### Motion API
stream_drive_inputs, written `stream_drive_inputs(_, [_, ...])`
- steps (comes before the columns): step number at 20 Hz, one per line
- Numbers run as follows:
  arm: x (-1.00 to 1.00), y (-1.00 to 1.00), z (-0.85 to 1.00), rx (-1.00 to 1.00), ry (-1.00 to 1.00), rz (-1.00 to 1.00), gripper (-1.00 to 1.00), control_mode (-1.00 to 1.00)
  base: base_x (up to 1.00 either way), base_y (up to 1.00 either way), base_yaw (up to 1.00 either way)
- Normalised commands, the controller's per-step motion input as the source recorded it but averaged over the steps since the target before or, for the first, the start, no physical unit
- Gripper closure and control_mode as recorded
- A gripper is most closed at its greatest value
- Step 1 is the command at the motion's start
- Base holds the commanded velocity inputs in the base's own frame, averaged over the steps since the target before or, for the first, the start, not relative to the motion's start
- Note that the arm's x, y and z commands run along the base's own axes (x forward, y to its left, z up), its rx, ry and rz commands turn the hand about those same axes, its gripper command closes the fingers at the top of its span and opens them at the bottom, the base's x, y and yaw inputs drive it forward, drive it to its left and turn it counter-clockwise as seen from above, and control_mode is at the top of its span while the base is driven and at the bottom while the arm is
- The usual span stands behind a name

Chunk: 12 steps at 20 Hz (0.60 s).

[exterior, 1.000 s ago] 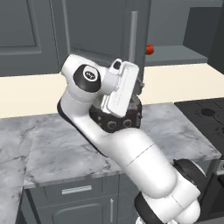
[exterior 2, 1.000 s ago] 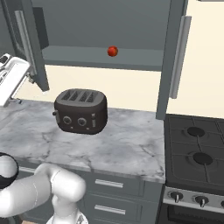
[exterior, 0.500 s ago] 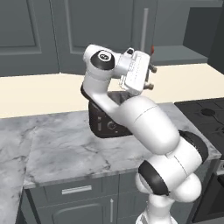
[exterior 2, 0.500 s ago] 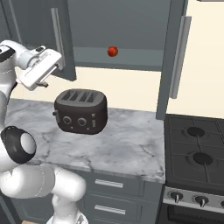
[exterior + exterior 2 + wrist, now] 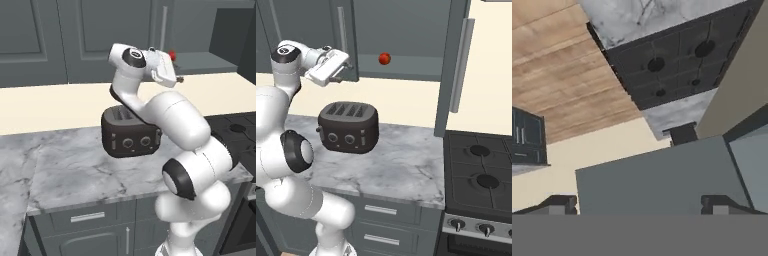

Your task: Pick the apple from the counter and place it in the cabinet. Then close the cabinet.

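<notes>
The apple lies on the grey inner shelf of the cabinet, small and red; in the left base view the apple peeks out just behind my hand. The left cabinet door is shut and the right door stands open, each with a long silver bar handle. My gripper is raised at the lower edge of the left door, left of the apple and apart from it. The gripper is open and empty. In the hand view the fingertips stand wide apart before a flat grey panel.
A dark toaster stands on the marble counter below my hand. A black stovetop adjoins the counter on the right. Dark grey drawers run under the counter. The open right door hangs over the counter's right end.
My arm has swung from the far left toward the cabinet's left door and risen beside it. The jaws stayed open. The apple has not moved on the shelf.
</notes>
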Motion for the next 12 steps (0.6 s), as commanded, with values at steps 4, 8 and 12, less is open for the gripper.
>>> stream_drive_inputs(4, [1.00,-0.16,-0.33,0.06,0.00,0.76,-1.00,-1.00,0.00,0.00,0.00])
stream_drive_inputs(8, [1.00,-0.17,-0.40,0.05,0.01,0.65,-1.00,-1.00,0.00,0.00,0.00])
stream_drive_inputs(12, [1.00,-0.17,-0.21,0.04,0.13,0.34,-1.00,-1.00,0.00,0.00,0.00])
